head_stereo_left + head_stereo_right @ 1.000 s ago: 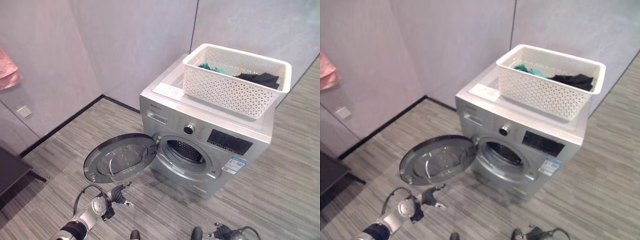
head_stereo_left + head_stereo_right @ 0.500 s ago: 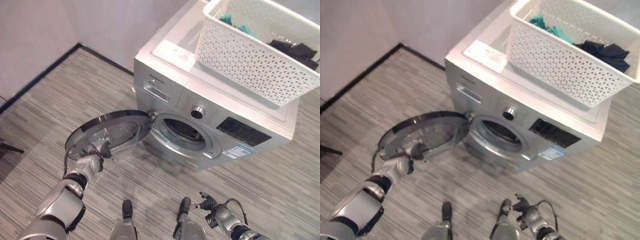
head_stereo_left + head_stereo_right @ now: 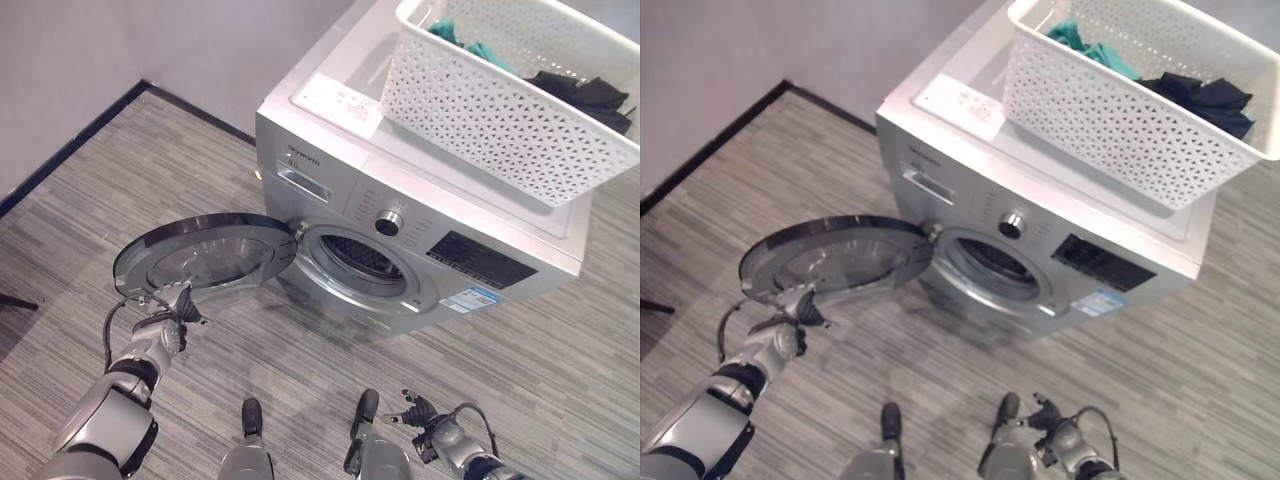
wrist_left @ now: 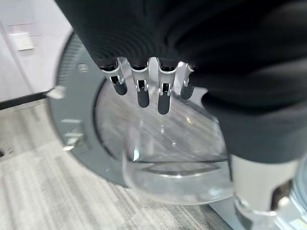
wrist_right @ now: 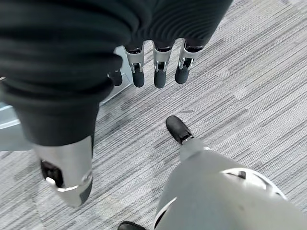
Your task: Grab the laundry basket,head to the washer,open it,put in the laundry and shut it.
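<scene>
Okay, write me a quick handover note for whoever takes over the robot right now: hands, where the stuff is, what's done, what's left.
Left hand: open, fingers relaxed, at the outer edge of the washer door; whether it touches the door cannot be told.
Right hand: open, holding nothing, low over the floor in front of the washer.
White laundry basket sits on top of the washer, teal and dark laundry inside it.
Done: basket brought to the washer, door swung wide open, drum exposed.
Left: move the laundry from basket into the drum, then shut the door.
</scene>
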You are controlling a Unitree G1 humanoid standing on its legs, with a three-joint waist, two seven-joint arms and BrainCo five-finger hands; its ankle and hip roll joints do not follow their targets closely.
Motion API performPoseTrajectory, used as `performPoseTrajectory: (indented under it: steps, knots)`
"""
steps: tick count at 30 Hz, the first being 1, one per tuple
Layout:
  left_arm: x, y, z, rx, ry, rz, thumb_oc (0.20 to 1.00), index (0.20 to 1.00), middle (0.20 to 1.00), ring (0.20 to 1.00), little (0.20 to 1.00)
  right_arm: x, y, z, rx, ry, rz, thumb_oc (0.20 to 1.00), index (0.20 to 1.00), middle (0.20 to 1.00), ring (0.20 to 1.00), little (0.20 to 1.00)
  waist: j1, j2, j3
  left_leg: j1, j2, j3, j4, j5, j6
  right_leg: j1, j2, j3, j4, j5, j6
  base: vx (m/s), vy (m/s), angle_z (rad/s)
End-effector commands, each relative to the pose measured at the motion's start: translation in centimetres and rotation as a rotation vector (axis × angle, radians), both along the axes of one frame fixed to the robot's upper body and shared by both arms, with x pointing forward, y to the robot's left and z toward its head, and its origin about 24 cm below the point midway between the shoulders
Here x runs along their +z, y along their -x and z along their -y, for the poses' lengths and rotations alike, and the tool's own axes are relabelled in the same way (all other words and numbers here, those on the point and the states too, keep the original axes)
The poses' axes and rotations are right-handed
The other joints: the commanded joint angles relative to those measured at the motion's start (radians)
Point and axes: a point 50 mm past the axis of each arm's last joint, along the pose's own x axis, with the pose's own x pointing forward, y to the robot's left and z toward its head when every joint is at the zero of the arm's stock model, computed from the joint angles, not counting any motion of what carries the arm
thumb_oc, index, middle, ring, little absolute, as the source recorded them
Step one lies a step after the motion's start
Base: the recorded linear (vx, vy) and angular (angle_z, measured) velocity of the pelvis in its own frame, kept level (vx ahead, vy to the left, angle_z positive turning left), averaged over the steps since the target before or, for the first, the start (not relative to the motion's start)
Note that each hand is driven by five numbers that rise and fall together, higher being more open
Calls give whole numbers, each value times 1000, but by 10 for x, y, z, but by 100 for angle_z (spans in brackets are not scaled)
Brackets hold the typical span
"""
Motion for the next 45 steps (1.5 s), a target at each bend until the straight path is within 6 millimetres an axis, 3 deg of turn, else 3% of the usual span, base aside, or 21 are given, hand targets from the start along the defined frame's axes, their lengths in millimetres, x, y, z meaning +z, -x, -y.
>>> performPoseTrajectory:
  steps: [1, 4, 6, 7, 9, 12, 13, 16, 21, 22, 23, 25, 28, 30, 31, 33, 34, 35, 38, 39, 45]
  knots:
    - [-13, 15, -7, 114, 114, 35, 1000, 1000, 1000, 1000, 1000, -6, 16, 9, -46, 16, -39, 1000, 1000, 1000, 1000, 1000, 34, -10, -53, -58, 1, -18, 3, -44, -14, 35, -187, -24, 106, -27, 136, 50, 14, 2]
    - [-34, 32, 6, 133, 203, 2, 1000, 1000, 1000, 1000, 1000, -10, 28, 17, -105, 17, -71, 1000, 1000, 1000, 1000, 1000, 39, -5, -61, -44, -5, -22, 3, -49, -10, 51, -192, -28, 106, -26, 136, 59, 31, 1]
    - [-65, 60, 28, 160, 322, -82, 1000, 1000, 1000, 1000, 1000, -13, 43, 31, -260, 1, -107, 1000, 1000, 1000, 1000, 1000, 38, 3, -72, -21, -21, -29, 3, -59, -1, 71, -198, -27, 109, -20, 136, 61, 56, 2]
    - [-66, 60, 28, 159, 322, -83, 1000, 1000, 1000, 1000, 1000, -13, 44, 32, -260, 1, -107, 1000, 1000, 1000, 1000, 1000, 38, 3, -72, -20, -21, -29, 3, -59, -1, 72, -198, -27, 109, -20, 136, 45, 56, 2]
    - [-93, 92, 43, 239, 420, -179, 1000, 1000, 1000, 1000, 1000, -15, 61, 49, -467, -13, -133, 1000, 1000, 1000, 1000, 1000, 34, 11, -86, 8, -37, -29, 3, -69, 11, 86, -205, -27, 119, -12, 136, 40, 64, 2]
    - [-110, 115, 51, 340, 499, -252, 1000, 1000, 1000, 1000, 1000, -16, 69, 54, -597, -42, -129, 1000, 1000, 1000, 1000, 1000, 31, 18, -94, 34, -46, -27, 3, -80, 19, 91, -210, -22, 134, -11, 136, 46, 74, -2]
    - [-125, 141, 56, 464, 577, -312, 1000, 1000, 1000, 1000, 1000, -14, 67, 60, -734, -84, -72, 1000, 1000, 1000, 1000, 1000, 23, 25, -100, 63, -58, -20, 3, -93, 29, 93, -217, -19, 151, -1, 136, 70, 102, -11]
    - [-138, 174, 58, 492, 519, -410, 1000, 1000, 1000, 1000, 1000, -8, 58, 64, -823, -130, 23, 1000, 1000, 1000, 1000, 1000, 23, 23, -109, 104, -72, -4, 3, -115, 41, 101, -229, -26, 164, 18, 136, 58, 55, -32]
    - [-144, 202, 52, 534, 482, -477, 1000, 1000, 1000, 1000, 1000, 15, 26, 79, -856, -158, 239, 1000, 1000, 1000, 1000, 1000, 18, 12, -119, 140, -88, 17, 3, -135, 52, 100, -240, -36, 170, 53, 136, 27, 3, -34]
    - [-145, 211, 48, 531, 470, -511, 1000, 1000, 1000, 1000, 1000, 34, 9, 90, -829, -158, 360, 1000, 1000, 1000, 1000, 1000, 13, 10, -125, 151, -94, 28, 3, -140, 55, 107, -241, -41, 164, 66, 136, 26, 6, -7]
    - [-145, 212, 48, 531, 470, -512, 1000, 1000, 1000, 1000, 1000, 34, 10, 90, -830, -157, 359, 1000, 1000, 1000, 1000, 1000, 14, 11, -125, 151, -94, 28, 3, -140, 55, 107, -240, -41, 164, 67, 136, 16, 3, -9]
    - [-145, 218, 45, 501, 451, -541, 1000, 1000, 1000, 1000, 1000, 62, -7, 113, -846, -127, 520, 1000, 1000, 1000, 1000, 1000, 9, 10, -132, 158, -95, 34, 4, -145, 56, 112, -243, -45, 163, 82, 136, 6, 15, -11]
    - [-143, 222, 38, 504, 448, -536, 1000, 1000, 1000, 1000, 1000, 139, -22, 153, -822, 14, 900, 1000, 1000, 1000, 1000, 1000, -8, 16, -144, 171, -98, 32, 9, -153, 67, 123, -236, -21, 188, 88, 136, 14, 51, -9]
    - [-143, 222, 37, 515, 448, -535, 1000, 1000, 1000, 1000, 1000, 171, -26, 163, -824, 64, 1050, 1000, 1000, 1000, 1000, 1000, -12, 18, -147, 181, -103, 23, 9, -157, 73, 124, -238, 3, 226, 81, 136, 30, 91, 0]
    - [-143, 223, 36, 524, 450, -537, 1000, 1000, 1000, 1000, 1000, 206, -26, 170, -804, 123, 1199, 1000, 1000, 1000, 1000, 1000, -17, 18, -149, 193, -111, 7, 9, -163, 84, 116, -239, 42, 282, 68, 136, 48, 116, 5]
    - [-143, 223, 36, 519, 450, -540, 1000, 1000, 1000, 1000, 1000, 222, -26, 174, -794, 162, 1263, 1000, 1000, 1000, 1000, 1000, -17, 17, -149, 196, -117, -1, 8, -161, 92, 107, -238, 64, 311, 58, 136, 40, 98, 6]
    - [-143, 221, 37, 499, 448, -542, 1000, 1000, 1000, 1000, 1000, 259, -25, 179, -741, 274, 1400, 1000, 1000, 1000, 1000, 1000, -21, 22, -142, 212, -120, -23, 12, -171, 105, 87, -217, 111, 382, 25, 130, 22, 68, 12]
    - [-143, 220, 38, 498, 449, -542, 1000, 1000, 1000, 1000, 1000, 259, -25, 179, -742, 276, 1401, 1000, 1000, 1000, 1000, 1000, -19, 22, -142, 210, -122, -21, 11, -166, 105, 84, -219, 113, 382, 29, 129, 45, 96, 19]
    - [-142, 217, 38, 468, 437, -545, 1000, 1000, 1000, 1000, 1000, 309, -19, 182, -660, 432, 1574, 1000, 1000, 1000, 1000, 1000, -25, 30, -133, 214, -109, -51, 35, -176, 117, 54, -115, 194, 428, -117, 88, 26, 23, 9]
    - [-142, 218, 38, 445, 437, -559, 1000, 1000, 1000, 1000, 1000, 343, -17, 183, -567, 547, 1656, 1000, 1000, 1000, 1000, 1000, -18, 27, -135, 212, -109, -58, 49, -188, 119, 41, -77, 212, 396, -149, 83, 56, -42, 13]
    - [-140, 204, 42, 349, 437, -575, 1000, 1000, 1000, 1000, 1000, 401, -47, 185, -346, 655, 1666, 1000, 1000, 1000, 1000, 1000, -6, 2, -98, 209, -112, -117, 115, -239, 105, -27, -32, 287, 220, -67, 112, 68, -78, 18]
